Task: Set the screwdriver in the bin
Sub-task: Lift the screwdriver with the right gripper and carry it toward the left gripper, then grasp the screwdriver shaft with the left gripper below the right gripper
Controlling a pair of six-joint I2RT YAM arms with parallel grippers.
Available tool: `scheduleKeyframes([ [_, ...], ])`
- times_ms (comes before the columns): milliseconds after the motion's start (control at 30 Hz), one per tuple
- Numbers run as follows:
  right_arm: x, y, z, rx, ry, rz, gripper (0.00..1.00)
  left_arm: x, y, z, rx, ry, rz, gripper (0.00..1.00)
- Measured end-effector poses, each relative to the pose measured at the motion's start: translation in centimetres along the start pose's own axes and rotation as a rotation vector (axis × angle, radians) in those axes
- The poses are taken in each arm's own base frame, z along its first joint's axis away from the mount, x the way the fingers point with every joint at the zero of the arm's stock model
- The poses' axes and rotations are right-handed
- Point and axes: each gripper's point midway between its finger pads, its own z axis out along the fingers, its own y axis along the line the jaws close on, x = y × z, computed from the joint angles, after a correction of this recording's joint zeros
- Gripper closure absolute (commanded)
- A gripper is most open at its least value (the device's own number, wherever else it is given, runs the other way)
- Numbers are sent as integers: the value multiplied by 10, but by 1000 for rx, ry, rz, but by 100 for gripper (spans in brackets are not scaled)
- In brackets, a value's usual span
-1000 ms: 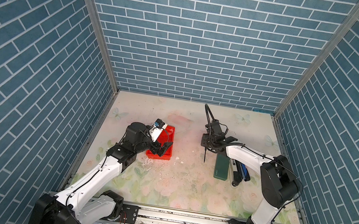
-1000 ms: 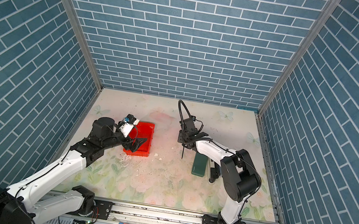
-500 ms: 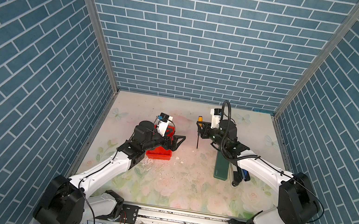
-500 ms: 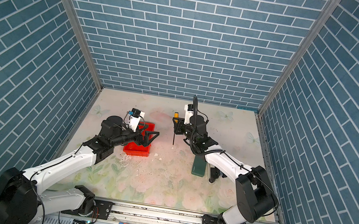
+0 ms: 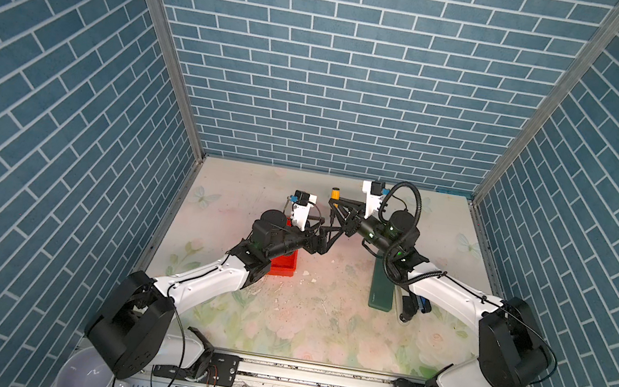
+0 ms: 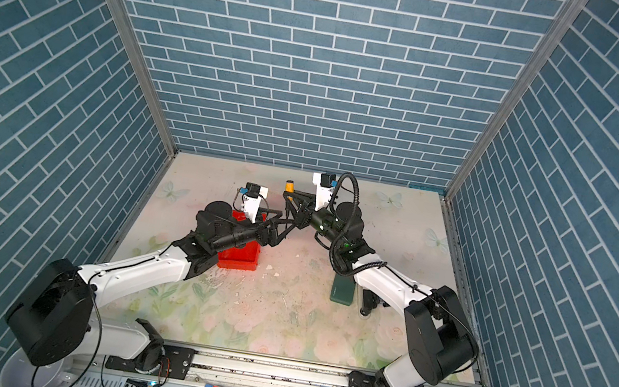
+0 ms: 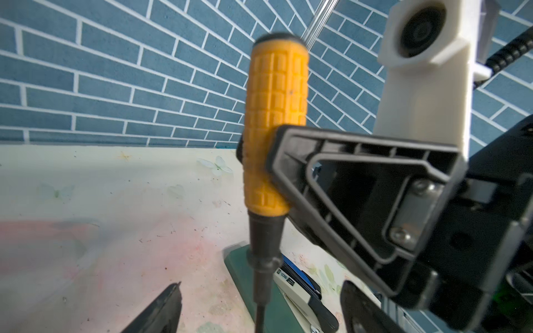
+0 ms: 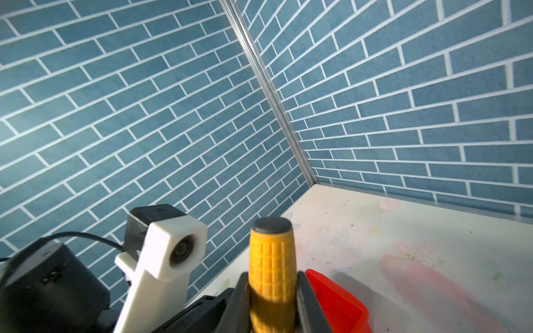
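Screwdriver (image 5: pixel 335 194): upright, orange handle uppermost, held above the table at frame centre, clamped at mid-handle by the right gripper (image 5: pixel 332 206), jaws closed on it.
Left gripper (image 5: pixel 328 234): jaws apart, holding nothing, straddling the black shaft just below the handle.
Bin (image 5: pixel 284 267): lower left of the screwdriver, partly under the left arm.

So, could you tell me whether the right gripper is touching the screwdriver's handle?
Touching. In the right wrist view the right gripper has both fingers pressed against the sides of the screwdriver handle, with no gap; the left wrist view shows the same grip from the side.
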Motion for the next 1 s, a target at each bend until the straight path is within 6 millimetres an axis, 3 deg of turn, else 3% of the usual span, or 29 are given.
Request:
scheduleKeyframes([
  [200,-3,8,-1,-39,-15,6,100,-4,0,1,-1,-22,-15,50],
  [600,2,7,0,-47,3,28,100,-9,-5,1,20,-39,-11,94],
  [667,3,6,0,-46,5,30,100,-8,-6,2,23,-35,-9,100],
  [767,4,5,1,-44,7,35,99,-8,-5,2,20,-33,-3,100],
  [1000,7,2,1,-36,9,35,58,-5,-1,2,0,-24,5,100],
])
